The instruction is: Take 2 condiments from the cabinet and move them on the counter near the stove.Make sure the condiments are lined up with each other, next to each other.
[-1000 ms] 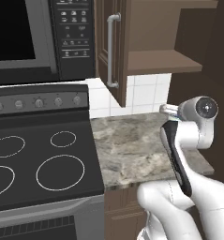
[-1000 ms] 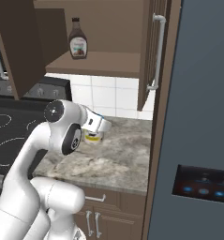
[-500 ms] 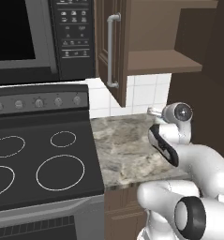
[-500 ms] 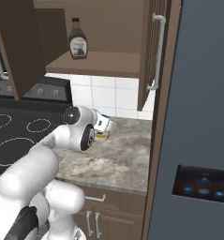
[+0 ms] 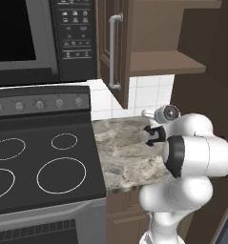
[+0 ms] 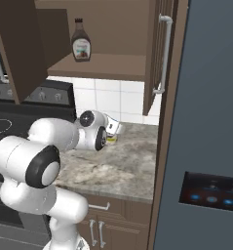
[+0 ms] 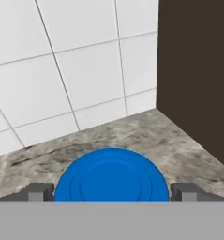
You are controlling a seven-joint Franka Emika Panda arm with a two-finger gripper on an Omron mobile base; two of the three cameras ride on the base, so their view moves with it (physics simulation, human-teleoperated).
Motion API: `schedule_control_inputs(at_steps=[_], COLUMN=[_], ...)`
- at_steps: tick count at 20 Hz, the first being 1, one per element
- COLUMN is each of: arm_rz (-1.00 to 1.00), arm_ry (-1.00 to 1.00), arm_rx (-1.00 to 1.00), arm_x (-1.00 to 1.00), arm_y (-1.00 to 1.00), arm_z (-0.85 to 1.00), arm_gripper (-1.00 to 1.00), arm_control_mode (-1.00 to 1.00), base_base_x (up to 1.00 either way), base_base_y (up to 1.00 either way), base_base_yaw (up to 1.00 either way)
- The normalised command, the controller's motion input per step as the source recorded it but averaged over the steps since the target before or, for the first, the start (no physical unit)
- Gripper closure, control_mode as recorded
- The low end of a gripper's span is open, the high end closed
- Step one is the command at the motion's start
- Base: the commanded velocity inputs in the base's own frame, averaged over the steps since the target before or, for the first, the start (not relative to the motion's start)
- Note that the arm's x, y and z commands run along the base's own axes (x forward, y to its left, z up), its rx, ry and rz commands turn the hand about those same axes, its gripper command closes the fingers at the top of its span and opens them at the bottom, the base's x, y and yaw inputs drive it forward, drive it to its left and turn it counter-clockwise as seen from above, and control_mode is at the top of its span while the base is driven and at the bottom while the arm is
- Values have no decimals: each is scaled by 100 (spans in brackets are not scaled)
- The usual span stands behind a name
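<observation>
A: Blue lid, round, sits at 6 o'clock in the hand view, between the two dark fingertips at either side. It tops the white jar, which shows as a yellowish sliver beneath the gripper in the right base view.

B: Are the jaws pinching the jar?

A: The tips flank the lid closely, but contact cannot be told from these views. The jar appears to be at or just above the marbled counter, near the white tiled wall at 12 o'clock.

B: And the second condiment?

A: The dark brown bottle stands upright on the shelf of the open cabinet, at 11 o'clock in the right base view. It is not yet moved.

B: What could go wrong from here?

A: The jar lies toward the far, fridge-side corner, well apart from the stove. If released here, it may fail the "near the stove" condition. If the grip is slack, the jar could tip when the hand withdraws. The arm's bulky elbow juts out in front of the counter; a wide swing toward the shelf could strike the cabinet door or the jar.
</observation>
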Motion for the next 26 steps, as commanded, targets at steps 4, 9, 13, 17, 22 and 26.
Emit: schedule_control_inputs(at_steps=[4,9,13,17,22,26], arm_rz=[0,0,0,0,0,0], arm_ry=[0,0,0,0,1,2], arm_rx=[0,0,0,0,0,0], arm_x=[63,56,47,54,58,28], arm_y=[-4,-2,-1,0,0,0], arm_z=[-43,-43,-38,-25,-15,-35], arm_gripper=[100,100,100,100,100,100], arm_control_mode=[-100,-100,-100,-100,-100,-100], base_base_x=[0,0,0,0,0,0], base_base_y=[0,0,0,0,0,0], base_base_yaw=[0,0,0,0,0,0])
